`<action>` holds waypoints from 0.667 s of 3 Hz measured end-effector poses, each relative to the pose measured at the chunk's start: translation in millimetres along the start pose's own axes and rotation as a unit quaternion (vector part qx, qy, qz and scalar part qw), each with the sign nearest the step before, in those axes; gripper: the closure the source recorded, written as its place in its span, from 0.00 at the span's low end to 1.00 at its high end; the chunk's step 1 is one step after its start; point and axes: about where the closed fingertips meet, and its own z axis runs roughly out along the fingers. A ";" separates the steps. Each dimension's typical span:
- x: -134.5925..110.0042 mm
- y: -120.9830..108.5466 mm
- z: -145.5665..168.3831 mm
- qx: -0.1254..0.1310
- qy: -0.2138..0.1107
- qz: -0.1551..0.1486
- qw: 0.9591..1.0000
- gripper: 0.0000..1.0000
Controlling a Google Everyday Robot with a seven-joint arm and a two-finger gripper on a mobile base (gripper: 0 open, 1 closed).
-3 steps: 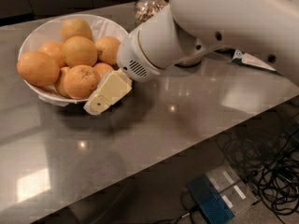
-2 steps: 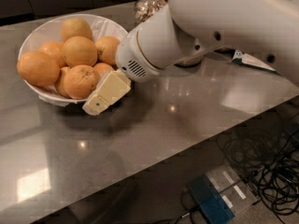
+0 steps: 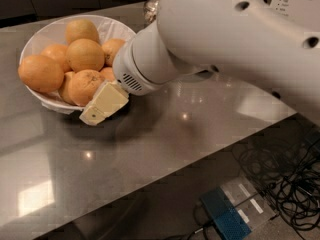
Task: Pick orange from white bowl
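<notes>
Basically, white bowl (image 3: 37, 36) of oranges (image 3: 84, 55) sat near the tabletop's (image 3: 165, 149) far-left corner; gripper (image 3: 100, 106) hung at its near rim; couldn't tell its grip state; bare surface stretched toward the near edge.

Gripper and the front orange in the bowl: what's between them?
Nothing separate: in the camera view the gripper appears to sit right against the front orange, over the white bowl's near rim.

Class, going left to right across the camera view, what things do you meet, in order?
White bowl of oranges, gripper at its front right rim, blue box, black cables.
</notes>
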 end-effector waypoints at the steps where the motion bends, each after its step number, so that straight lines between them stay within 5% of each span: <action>1: -10.0 -3.9 5.2 0.063 0.001 -0.007 0.998 0.00; 2: -14.3 -6.5 10.3 0.095 -0.003 0.018 0.995 0.00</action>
